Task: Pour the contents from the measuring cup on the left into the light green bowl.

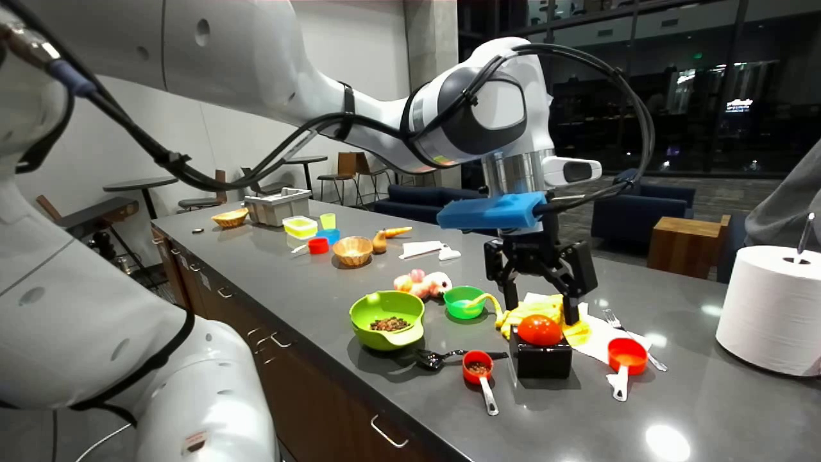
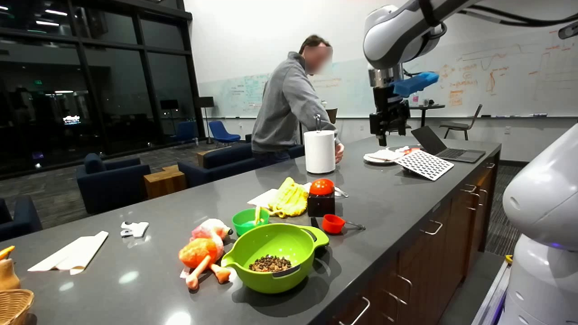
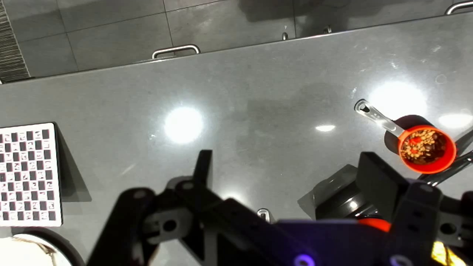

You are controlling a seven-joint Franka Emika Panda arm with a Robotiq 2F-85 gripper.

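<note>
Looming nearest in an exterior view, the white robot arm [image 1: 211, 378] is reaching out over the gray counter [image 1: 564, 427]. The gripper [image 1: 541, 311] is hanging in the air above the surface, its jaws standing wide apart and holding nothing. Past it and well apart from it, near a black box [image 1: 544, 362], the measuring cup [image 1: 476, 357] is resting upright, its handle pointing back toward the camera; tan and dark brown pieces [image 3: 425, 147] are lying inside it, as the wrist view is showing. The box is bearing a red dome [image 1: 540, 330], and on its other side a second red measuring cup [image 1: 627, 351] is sitting. A dark utensil [image 1: 431, 359] is lying between the measuring cup and the light green bowl [image 1: 377, 340], which is standing upright and holding a small heap of brown pieces [image 1: 389, 324].

Behind the box, a yellow fabric item [image 1: 526, 309] is sprawling, one strand reaching over the rim of a deeper green cup [image 1: 463, 314]. A pink-and-orange toy [image 1: 418, 282] is lying just behind the bowl. Farther along, a wicker basket [image 1: 353, 258], a red dish [image 1: 317, 246] and a gray bin [image 1: 272, 212] are standing one past another. In an exterior view, a person [image 2: 282, 108] is standing behind a white paper roll [image 2: 319, 151]. Dark blue sofas [image 1: 426, 196] are occupying the floor beyond the counter.
</note>
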